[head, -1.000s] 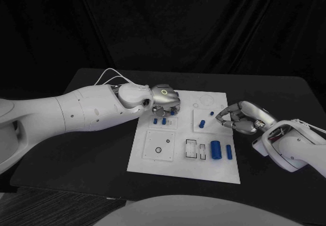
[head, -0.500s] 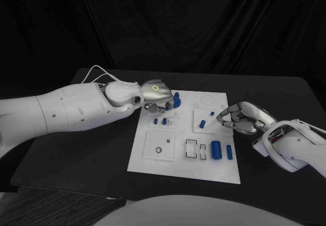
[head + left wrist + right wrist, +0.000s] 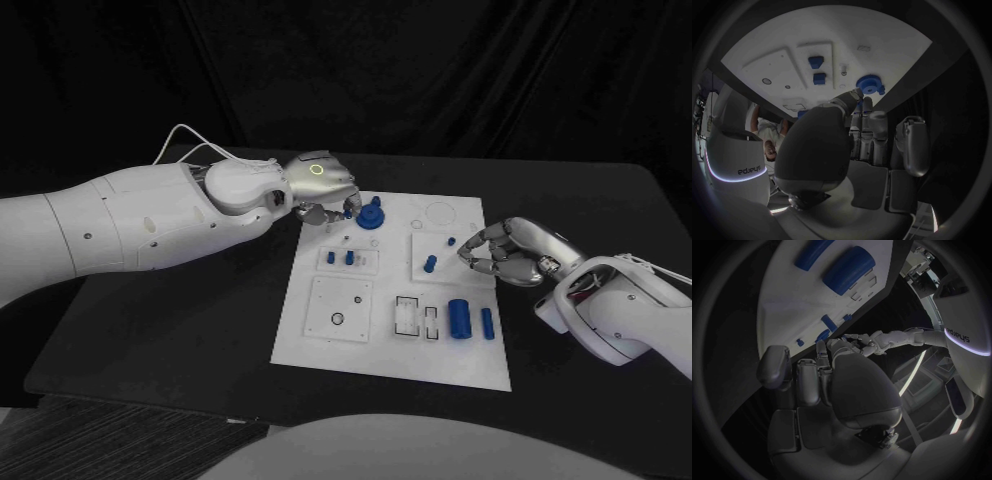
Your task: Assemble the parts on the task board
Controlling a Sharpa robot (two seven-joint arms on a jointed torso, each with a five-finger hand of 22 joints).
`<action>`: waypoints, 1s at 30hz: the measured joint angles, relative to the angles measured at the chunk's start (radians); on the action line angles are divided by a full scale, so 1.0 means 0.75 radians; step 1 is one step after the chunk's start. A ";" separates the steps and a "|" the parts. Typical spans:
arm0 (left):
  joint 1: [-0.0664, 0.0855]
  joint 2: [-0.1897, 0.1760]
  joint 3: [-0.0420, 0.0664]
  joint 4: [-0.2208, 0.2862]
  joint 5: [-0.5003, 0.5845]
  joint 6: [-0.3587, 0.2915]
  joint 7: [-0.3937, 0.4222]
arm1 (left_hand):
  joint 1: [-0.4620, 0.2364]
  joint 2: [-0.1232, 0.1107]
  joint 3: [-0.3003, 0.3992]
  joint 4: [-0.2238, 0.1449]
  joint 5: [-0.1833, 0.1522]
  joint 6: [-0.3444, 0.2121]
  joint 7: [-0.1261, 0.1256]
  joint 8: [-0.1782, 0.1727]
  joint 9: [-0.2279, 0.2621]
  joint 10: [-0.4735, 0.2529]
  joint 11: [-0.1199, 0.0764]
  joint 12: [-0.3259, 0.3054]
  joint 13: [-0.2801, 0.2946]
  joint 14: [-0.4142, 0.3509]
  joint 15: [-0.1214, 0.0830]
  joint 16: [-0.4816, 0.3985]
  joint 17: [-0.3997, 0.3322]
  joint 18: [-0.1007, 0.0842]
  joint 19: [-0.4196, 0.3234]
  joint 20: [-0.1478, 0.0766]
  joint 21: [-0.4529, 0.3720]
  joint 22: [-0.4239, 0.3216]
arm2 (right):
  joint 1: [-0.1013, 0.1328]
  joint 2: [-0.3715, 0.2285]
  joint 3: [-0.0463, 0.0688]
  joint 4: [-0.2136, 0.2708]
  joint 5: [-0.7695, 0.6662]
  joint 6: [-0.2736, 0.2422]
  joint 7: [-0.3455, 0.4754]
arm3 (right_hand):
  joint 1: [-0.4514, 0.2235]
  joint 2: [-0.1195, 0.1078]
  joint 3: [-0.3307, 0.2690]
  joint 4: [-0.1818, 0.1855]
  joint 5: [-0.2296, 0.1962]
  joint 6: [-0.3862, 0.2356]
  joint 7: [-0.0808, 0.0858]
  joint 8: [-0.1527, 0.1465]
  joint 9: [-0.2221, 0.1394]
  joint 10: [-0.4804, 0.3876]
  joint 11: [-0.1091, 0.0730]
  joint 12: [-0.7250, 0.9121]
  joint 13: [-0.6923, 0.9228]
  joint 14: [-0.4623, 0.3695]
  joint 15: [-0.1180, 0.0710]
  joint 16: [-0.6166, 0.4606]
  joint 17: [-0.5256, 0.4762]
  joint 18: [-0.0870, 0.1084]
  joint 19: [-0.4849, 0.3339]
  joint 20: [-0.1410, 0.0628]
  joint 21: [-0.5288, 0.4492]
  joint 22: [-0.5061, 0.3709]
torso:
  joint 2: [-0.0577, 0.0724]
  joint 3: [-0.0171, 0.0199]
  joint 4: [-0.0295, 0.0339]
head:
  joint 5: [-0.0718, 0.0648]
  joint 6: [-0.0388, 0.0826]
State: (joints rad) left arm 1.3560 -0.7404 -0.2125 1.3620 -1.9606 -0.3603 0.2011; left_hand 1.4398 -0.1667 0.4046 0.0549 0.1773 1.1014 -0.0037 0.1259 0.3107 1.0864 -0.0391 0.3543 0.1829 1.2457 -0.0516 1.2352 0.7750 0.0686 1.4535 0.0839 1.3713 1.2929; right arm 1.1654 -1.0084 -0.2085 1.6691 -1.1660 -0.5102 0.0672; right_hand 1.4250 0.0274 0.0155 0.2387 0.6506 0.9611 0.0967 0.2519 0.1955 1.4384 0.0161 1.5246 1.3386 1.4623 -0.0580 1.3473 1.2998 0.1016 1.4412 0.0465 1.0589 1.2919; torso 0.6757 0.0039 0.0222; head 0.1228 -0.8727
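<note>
White and flat, the rectangular task board (image 3: pixel 378 345) lies in the middle of the black table (image 3: pixel 173 330). A blue gear-shaped part with a round toothed base and upright stem (image 3: pixel 371 215) stands near the board's far left corner; in the left wrist view (image 3: pixel 870 84) it sits by the board's edge. The silver left hand (image 3: pixel 320 186) hovers beside that corner, its fingertips (image 3: pixel 346 208) close to the gear; whether they touch it cannot be told. The silver right hand (image 3: pixel 512 252) hangs still above the board's right edge with fingers curled in, holding nothing visible. Two small blue pegs (image 3: pixel 340 258) stand in a raised plate, and a large blue cylinder (image 3: pixel 459 317) lies near the board's near right.
</note>
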 measured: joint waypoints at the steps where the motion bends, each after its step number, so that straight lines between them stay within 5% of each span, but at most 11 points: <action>1: 0.001 -0.001 0.000 0.000 0.003 0.002 -0.001 | 0.000 0.000 0.000 0.000 0.000 0.000 0.000 0.000 0.000 0.002 0.001 0.000 0.000 0.000 0.000 0.000 0.000 0.000 0.000 0.000 0.000 0.000 | -0.001 0.001 0.000 -0.001 0.000 0.001 -0.001 | 0.000 0.000 0.000 0.000 0.000 0.000 0.000 0.000 0.000 0.000 0.000 0.000 0.000 0.000 0.000 0.000 0.000 0.000 0.000 0.000 0.000 0.000 | 0.000 0.0000 0.0000 | 0.000 0.000; 17: 0.001 0.024 -0.001 -0.030 0.020 0.077 -0.031 | 0.000 0.000 0.000 0.000 0.000 0.000 0.000 0.000 0.000 0.012 0.002 -0.021 -0.001 0.000 0.000 0.000 -0.019 0.000 0.000 0.000 0.000 0.000 | -0.006 0.001 0.000 -0.003 0.000 0.007 -0.005 | 0.000 0.000 0.000 0.000 0.000 0.000 0.000 0.000 0.000 0.000 0.000 -0.002 0.003 0.000 0.000 0.000 0.000 0.000 0.000 0.000 0.000 0.000 | 0.002 -0.0001 -0.0024 | 0.002 0.000; 30: -0.023 0.033 -0.001 -0.035 0.023 0.133 -0.044 | 0.000 0.000 0.000 0.000 -0.016 0.000 0.000 0.000 0.000 0.021 0.002 -0.030 -0.004 0.000 0.000 -0.001 -0.022 0.000 0.000 0.000 -0.001 0.000 | -0.006 0.003 0.000 -0.003 0.000 0.008 -0.007 | 0.000 0.000 0.000 0.000 0.000 0.000 0.000 0.000 0.000 0.000 0.000 -0.003 0.004 0.000 0.000 0.000 0.000 0.000 0.000 0.000 0.000 0.000 | 0.003 -0.0015 -0.0026 | 0.003 0.000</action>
State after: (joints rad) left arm 1.3385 -0.7155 -0.2135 1.3354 -1.9433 -0.2604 0.1679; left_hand 1.4398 -0.1668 0.4047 0.0549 0.1655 1.1016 -0.0037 0.1259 0.3107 1.1023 -0.0373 0.3315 0.1801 1.2455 -0.0516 1.2343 0.7583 0.0687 1.4536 0.0840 1.3708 1.2929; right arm 1.1607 -1.0066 -0.2085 1.6666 -1.1661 -0.5040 0.0622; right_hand 1.4250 0.0274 0.0155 0.2387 0.6506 0.9611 0.0967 0.2519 0.1956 1.4385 0.0161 1.5227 1.3416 1.4623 -0.0579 1.3473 1.2998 0.1016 1.4411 0.0465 1.0588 1.2919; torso 0.6776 0.0028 0.0203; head 0.1251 -0.8727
